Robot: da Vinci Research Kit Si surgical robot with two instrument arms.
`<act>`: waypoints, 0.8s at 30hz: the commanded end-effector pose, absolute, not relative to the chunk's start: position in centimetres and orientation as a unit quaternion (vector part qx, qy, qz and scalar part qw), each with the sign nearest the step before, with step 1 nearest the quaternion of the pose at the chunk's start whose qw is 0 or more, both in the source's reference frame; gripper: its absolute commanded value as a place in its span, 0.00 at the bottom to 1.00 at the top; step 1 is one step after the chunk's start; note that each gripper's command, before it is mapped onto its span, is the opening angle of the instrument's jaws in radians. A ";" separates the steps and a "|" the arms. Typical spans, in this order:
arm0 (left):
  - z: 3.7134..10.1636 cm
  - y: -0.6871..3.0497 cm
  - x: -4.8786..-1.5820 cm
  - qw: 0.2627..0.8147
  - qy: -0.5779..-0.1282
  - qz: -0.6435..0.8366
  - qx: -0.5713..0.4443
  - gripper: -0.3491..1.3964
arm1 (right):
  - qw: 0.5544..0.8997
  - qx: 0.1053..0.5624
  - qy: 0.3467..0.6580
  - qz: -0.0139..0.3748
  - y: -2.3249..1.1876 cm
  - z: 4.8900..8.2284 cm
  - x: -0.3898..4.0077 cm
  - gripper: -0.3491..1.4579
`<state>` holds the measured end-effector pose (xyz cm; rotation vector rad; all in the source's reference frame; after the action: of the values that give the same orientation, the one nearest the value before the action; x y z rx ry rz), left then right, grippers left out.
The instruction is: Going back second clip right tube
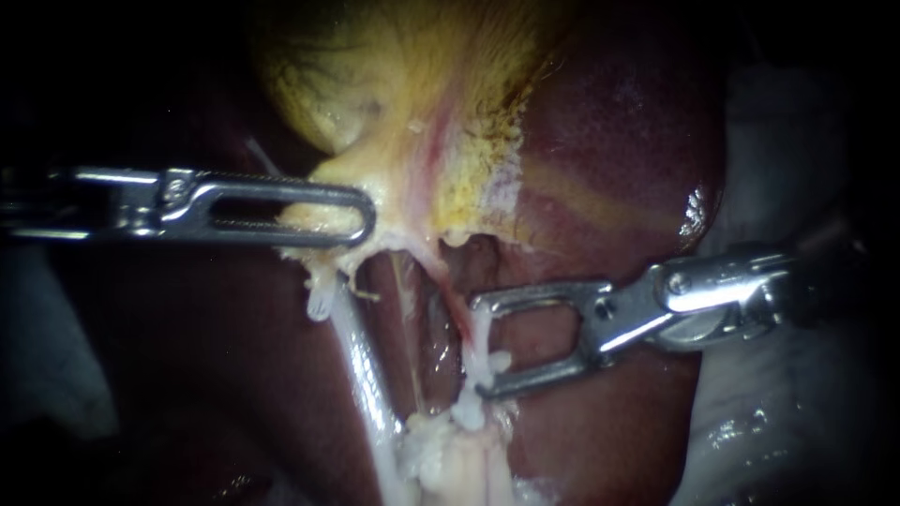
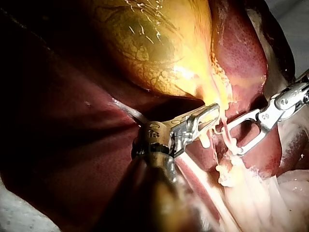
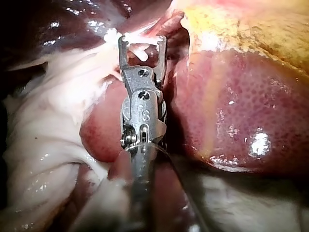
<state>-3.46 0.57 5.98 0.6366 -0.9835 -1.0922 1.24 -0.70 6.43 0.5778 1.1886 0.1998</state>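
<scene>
Item, back-off step: you're gripping gallbladder point(image 1: 394, 84) edge w/ left instrument point(image 1: 361, 214) jaws clamped, right instrument point(image 1: 478, 345) jaws gaping astride right tube point(image 1: 480, 364); next probably needs straight pull-back, no snagging.

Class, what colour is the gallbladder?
The gallbladder is yellow with fine branching lines, clearest in the left wrist view.

The right tube point(image 1: 475, 330) is a thin, pale strand, reddish-pink near its top and white lower down. It runs almost upright from the yellow lower edge of the gallbladder point(image 1: 394, 84) to a knobbly white lump of fatty tissue point(image 1: 466, 412). It looks taut, with small white tags clinging to its lower stretch, and it crosses the tips of the right instrument point(image 1: 480, 345), whose forked jaws stand parted; whether either tip touches it cannot be told
</scene>
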 end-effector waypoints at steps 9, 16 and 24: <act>5.95 0.55 -3.47 0.696 -0.441 -0.490 0.285 0.00 | 0.773 0.313 0.538 0.122 -0.91 6.49 1.38 0.47; 5.93 0.55 -3.48 0.696 -0.440 -0.491 0.285 0.00 | 0.767 0.337 0.528 0.139 -1.03 6.58 1.40 0.47; 5.90 0.53 -3.49 0.696 -0.440 -0.491 0.285 0.00 | 0.754 0.369 0.511 0.187 -0.97 6.65 1.44 0.47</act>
<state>-3.49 0.53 5.90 0.6358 -0.9829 -1.0959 1.46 -0.95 6.66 0.8192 1.1154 0.4307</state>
